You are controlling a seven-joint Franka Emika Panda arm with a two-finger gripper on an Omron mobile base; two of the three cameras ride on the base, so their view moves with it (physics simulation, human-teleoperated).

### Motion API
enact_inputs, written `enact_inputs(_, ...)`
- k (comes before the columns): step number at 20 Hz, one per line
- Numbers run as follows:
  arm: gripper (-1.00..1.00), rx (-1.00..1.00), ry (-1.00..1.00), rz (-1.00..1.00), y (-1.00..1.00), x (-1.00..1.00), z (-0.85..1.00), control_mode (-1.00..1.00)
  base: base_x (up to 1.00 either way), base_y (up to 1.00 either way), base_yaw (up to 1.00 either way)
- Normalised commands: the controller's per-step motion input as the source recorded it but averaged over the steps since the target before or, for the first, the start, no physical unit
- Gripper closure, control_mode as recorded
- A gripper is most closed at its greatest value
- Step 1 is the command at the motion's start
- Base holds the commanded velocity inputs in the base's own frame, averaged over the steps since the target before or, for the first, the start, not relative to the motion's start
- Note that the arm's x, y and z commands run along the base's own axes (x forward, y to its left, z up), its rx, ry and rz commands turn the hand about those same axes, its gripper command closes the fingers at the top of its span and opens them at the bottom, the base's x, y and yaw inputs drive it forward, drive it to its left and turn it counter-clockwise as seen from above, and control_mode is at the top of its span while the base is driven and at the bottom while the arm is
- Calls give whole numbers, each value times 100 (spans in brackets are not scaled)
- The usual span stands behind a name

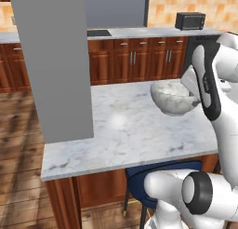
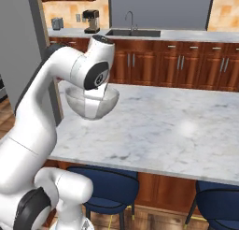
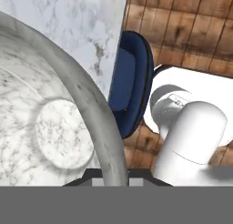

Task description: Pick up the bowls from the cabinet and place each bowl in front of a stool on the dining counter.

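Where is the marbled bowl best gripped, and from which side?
At its rim, from above: the marbled bowl is deep and rounded, too wide to span, so one finger goes inside the wall and one outside. The gripper holds it so now, above the dining counter.

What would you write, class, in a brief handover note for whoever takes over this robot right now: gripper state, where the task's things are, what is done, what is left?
Gripper: shut on the rim of the marbled bowl, holding it above the dining counter, not yet set down.
Stools: one dark blue stool tucked under the counter edge near the bowl; another stool further right.
Done: marbled bowl picked up and carried over the counter.
Left: lower and release it in front of a stool, then deal with the second bowl.
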Motion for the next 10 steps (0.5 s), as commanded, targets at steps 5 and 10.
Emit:
enact_inputs(5,100,0,-2,11,-3,49,-90,-100,0,0,0)
enact_inputs(10,100,0,-8,7,-7,20,-94,-100,0,0,0)
